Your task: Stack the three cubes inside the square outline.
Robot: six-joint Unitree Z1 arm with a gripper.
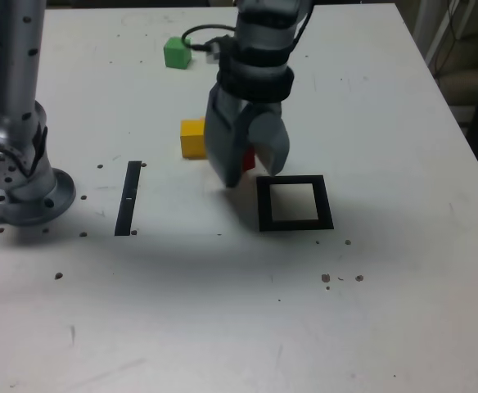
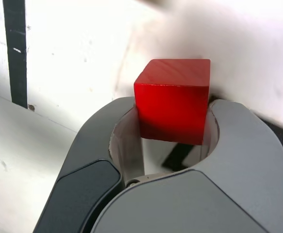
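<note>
Your white table (image 1: 370, 286) carries everything. Above it, your pincer (image 1: 249, 162) has its two sides pressed against the red cube (image 2: 172, 102), holding it off the surface, near the square outline (image 1: 295, 226). In the exterior view, you have the black strip (image 1: 128, 199) lying well to the outline's left. The yellow cube (image 1: 193, 139) sits partly behind your pincer, and the green cube (image 1: 177, 53) stands farther back.

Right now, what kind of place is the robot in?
Probably a robot lab or workshop. A robot arm grips a red cube over a scuffed white tabletop, and a black square outline marks a spot on it.
</note>
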